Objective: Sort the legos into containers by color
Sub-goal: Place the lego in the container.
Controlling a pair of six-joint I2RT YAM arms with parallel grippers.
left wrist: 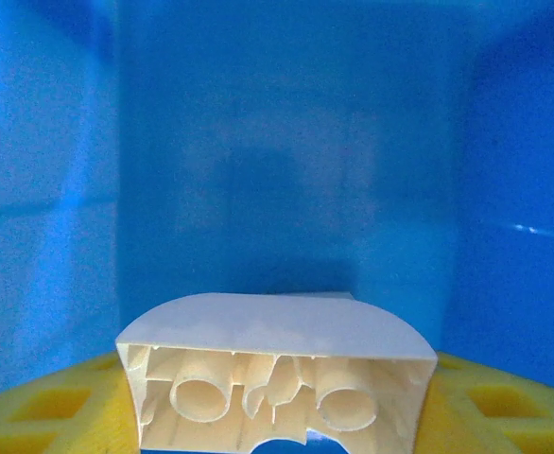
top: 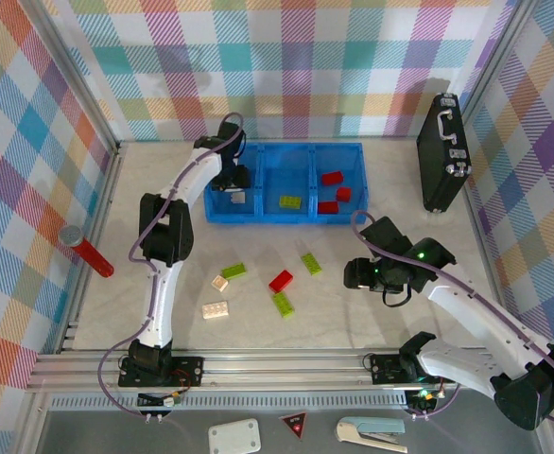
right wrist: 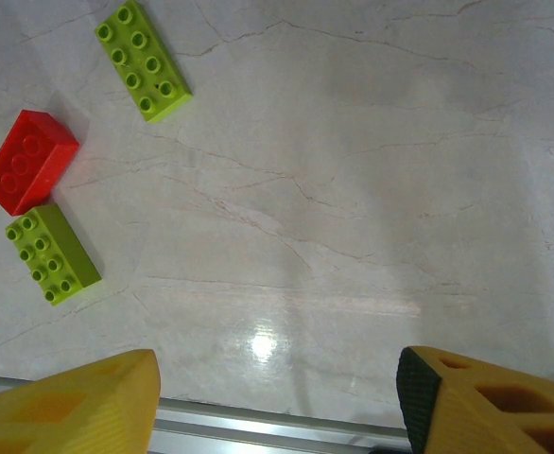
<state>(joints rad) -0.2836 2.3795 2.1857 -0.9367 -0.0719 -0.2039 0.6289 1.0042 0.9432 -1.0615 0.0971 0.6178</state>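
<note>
The cream studded plastic brick [left wrist: 277,378] was nearest to the left wrist camera, with its hollow underside turned to the lens. The left gripper [left wrist: 277,426] was closed on this brick, with one yellow finger [left wrist: 41,411] at each side of it. Behind the brick stood the inner walls of the long bright-blue plastic tray [left wrist: 286,142]. In the top view the left gripper [top: 232,180] was down in the left compartment of the tray [top: 258,219]. The middle compartment of the tray held one lime green plastic brick [top: 290,201], and the right compartment held three red plastic bricks [top: 332,177].

On the pale marble-patterned table [top: 372,322], on the side of the tray toward the arm bases, six more bricks lay loose: three lime green rectangular bricks [top: 233,270], one red rectangular brick [top: 280,281] and two cream flat bricks [top: 215,309], all well apart from the tray. The right gripper [top: 357,274] hung over the table on that same side of the tray, nearest to its right compartment. In the right wrist view its yellow fingers [right wrist: 78,402] stood wide apart with nothing between them, above bare table.

The black hard briefcase [top: 444,151] stood just to the right of the tray, and the red plastic cylinder with a grey cap [top: 88,253] lay well to the left of the tray
</note>
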